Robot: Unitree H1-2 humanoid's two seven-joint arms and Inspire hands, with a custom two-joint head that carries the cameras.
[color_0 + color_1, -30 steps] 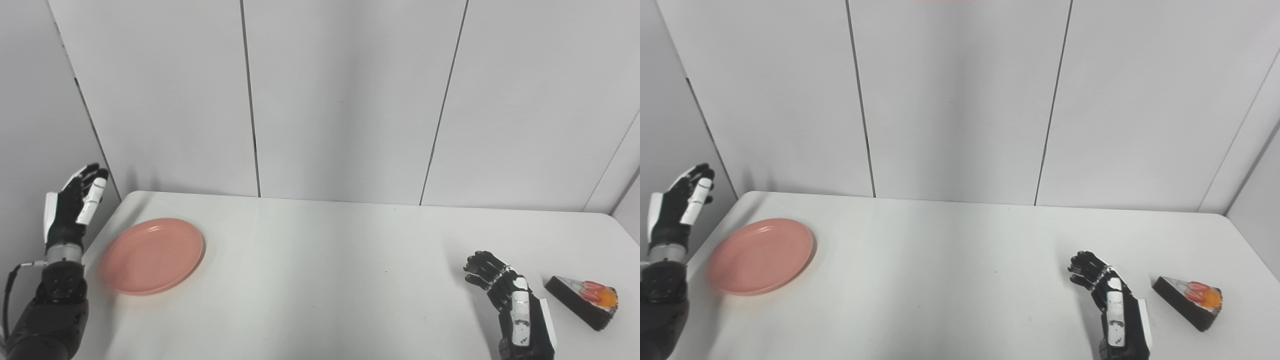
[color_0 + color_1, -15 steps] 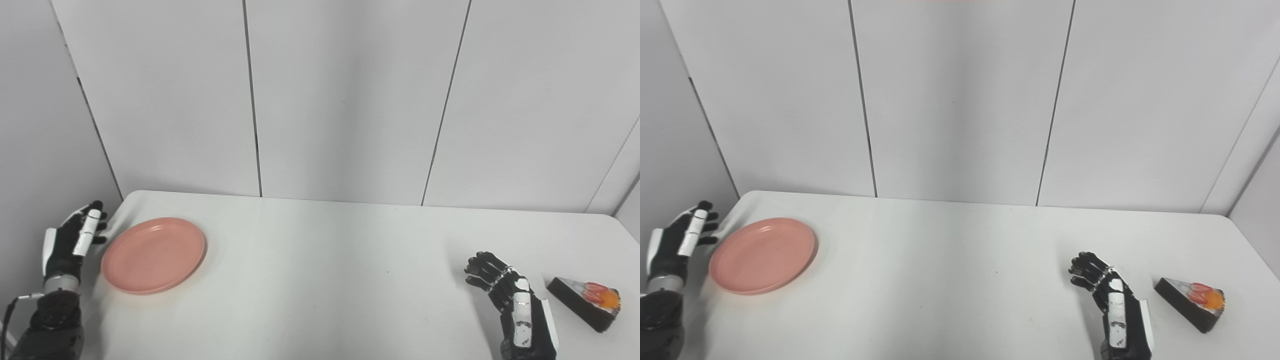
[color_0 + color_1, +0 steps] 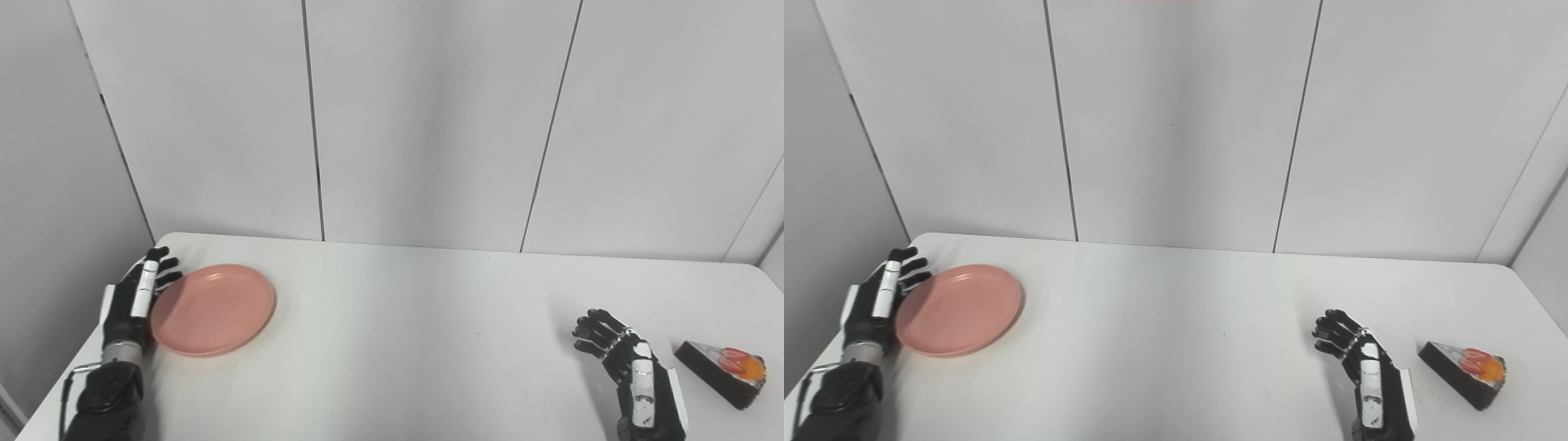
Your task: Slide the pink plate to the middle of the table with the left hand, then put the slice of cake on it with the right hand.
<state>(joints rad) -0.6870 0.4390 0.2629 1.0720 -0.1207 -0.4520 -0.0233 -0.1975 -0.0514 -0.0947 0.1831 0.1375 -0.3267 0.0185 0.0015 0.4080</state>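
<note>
Two hands on show: the left hand (image 3: 131, 299), fingers spread and holding nothing, presses flat against the pink plate's (image 3: 213, 309) left rim near the table's (image 3: 392, 343) left end. Right hand (image 3: 631, 367), loosely curled and empty, waits beside the cake slice (image 3: 723, 381), not touching.
</note>
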